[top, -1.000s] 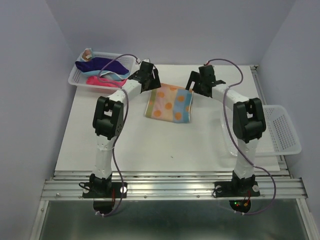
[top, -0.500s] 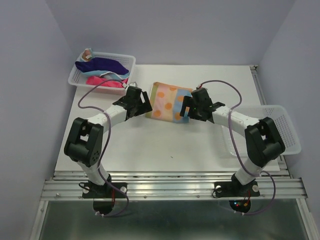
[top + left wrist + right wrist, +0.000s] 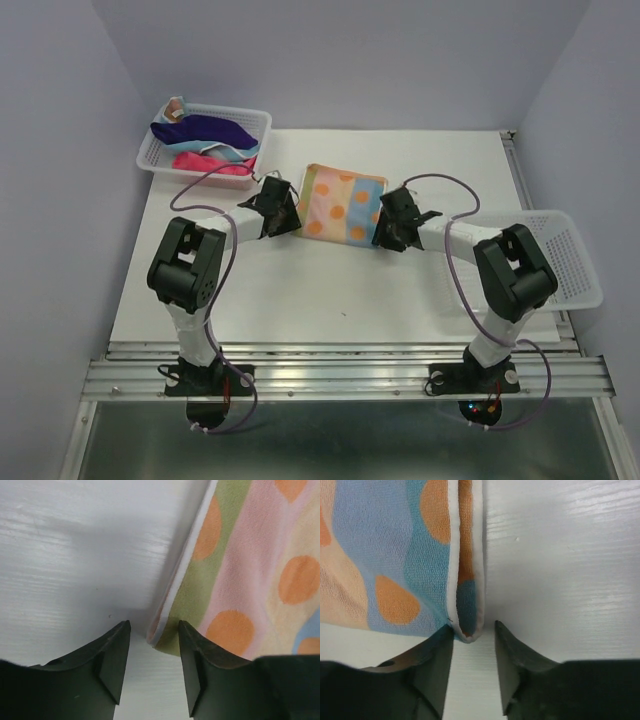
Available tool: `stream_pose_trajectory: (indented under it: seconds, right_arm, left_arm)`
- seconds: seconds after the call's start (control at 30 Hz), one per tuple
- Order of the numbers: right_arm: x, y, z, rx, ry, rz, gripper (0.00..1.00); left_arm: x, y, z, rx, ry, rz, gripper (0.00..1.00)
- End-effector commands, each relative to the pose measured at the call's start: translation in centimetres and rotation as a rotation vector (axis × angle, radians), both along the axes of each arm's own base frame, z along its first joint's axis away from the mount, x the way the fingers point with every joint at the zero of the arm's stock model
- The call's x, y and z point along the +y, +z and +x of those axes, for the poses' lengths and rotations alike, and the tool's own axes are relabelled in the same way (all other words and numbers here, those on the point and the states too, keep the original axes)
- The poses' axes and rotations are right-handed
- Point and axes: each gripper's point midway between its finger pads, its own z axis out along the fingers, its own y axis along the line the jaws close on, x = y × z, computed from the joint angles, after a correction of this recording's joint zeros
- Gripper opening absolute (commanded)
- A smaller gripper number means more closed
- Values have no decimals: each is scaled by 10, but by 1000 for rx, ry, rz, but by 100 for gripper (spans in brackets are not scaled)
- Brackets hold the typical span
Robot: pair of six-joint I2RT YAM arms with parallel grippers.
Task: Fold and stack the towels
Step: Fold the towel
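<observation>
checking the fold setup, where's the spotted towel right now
In the top view the spotted towel lies mid-table, its near corners between the jaws of the left gripper and right gripper, white basket to its far left.

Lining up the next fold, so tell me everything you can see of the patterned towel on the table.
The patterned towel is soft, terry-looking cloth in pastel stripes of pink, green, cream and blue, with orange dots and a white hem. It lies flat on the white table, folded double, its layered edges showing at the near right corner. Its near corners sit between the open jaws of the left tool and the right tool, not yet clamped.
</observation>
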Motion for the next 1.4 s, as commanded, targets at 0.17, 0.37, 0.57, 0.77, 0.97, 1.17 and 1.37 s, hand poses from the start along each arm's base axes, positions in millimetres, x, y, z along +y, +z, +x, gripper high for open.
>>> stream_pose_trajectory:
  seconds: [0.17, 0.37, 0.57, 0.77, 0.97, 1.17, 1.37]
  right_arm:
    - [3, -12, -13, 20, 12, 51, 23]
    - [7, 3, -35, 22, 53, 124, 1]
    - [10, 26, -86, 46, 128, 237, 1]
    - [9, 67, -91, -37, 154, 276, 1]
    - [6, 90, -58, -96, 100, 213, 1]
    - [8, 91, -26, -101, 75, 199, 1]
    - [1, 91, 11, -113, 65, 199, 1]
  left_arm:
    - [-13, -12, -4, 27, -32, -56, 0]
    - [-4, 7, -38, 16, -3, -120, 0]
    - [0, 31, -90, -23, -33, -231, 0]
    - [-5, 74, -102, -121, -63, -318, 0]
    - [-7, 118, -72, -220, -40, -308, 0]
    - [-13, 120, -25, -198, -14, -259, 0]
    - [-14, 116, 12, -184, 27, -218, 0]
